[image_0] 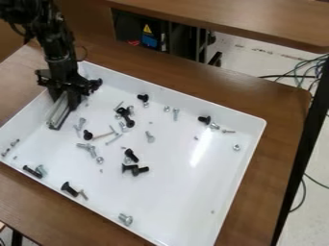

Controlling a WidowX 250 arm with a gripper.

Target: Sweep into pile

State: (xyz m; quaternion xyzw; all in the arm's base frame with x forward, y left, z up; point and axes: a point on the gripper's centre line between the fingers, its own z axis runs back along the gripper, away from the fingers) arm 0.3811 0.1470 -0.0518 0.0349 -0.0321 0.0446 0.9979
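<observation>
Camera view: my gripper [65, 97] hangs over the upper left of the white tray [173, 202], its fingers parted by the width of the metal bar [58, 113] they clamp. The bar's long axis runs from upper right, at my grip, to lower left, free end low. Loose black and silver bolts [131, 154] lie scattered to its right and below, pointing every which way.

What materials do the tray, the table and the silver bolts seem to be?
Tray: probably plastic, glossy white, with a bright light streak.
Table: wood or wood-look laminate, brown with faint grain.
Silver bolts: likely metal, grey with small shiny spots.
</observation>
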